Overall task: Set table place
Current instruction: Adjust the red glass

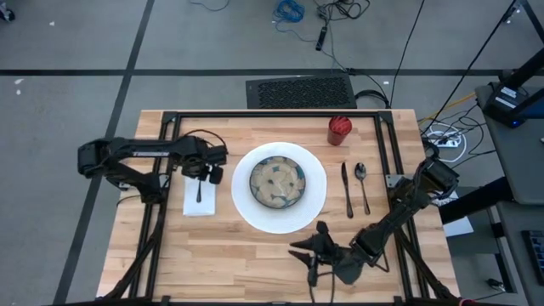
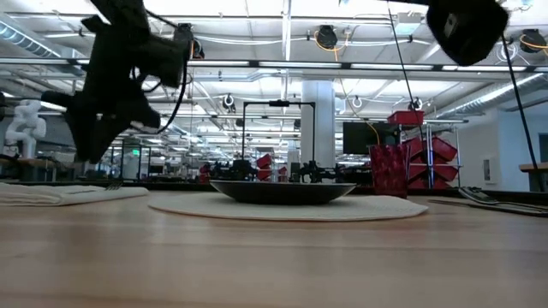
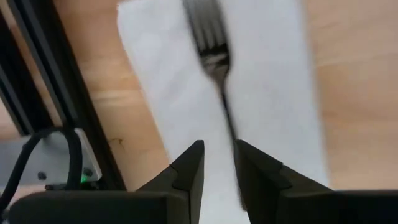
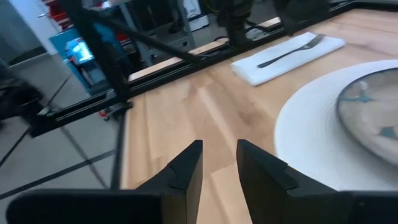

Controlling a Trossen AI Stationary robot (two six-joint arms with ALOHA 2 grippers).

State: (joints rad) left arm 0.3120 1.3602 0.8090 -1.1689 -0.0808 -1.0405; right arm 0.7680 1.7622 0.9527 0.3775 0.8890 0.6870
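Basically done: fork (image 1: 199, 189) on napkin (image 1: 200, 198), left pincer (image 1: 201, 172) released above, right pincer (image 1: 308, 252) empty, desk (image 1: 255, 263) set.

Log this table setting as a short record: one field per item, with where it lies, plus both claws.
plate: white plate at the table centre
bowl: patterned bowl on the plate
napkin: white napkin left of the plate
fork: fork lying on the napkin
knife: knife right of the plate
spoon: spoon right of the knife
cup: red cup beyond the knife
left claw: above the fork, holding nothing
right claw: over bare wood at the near edge, empty
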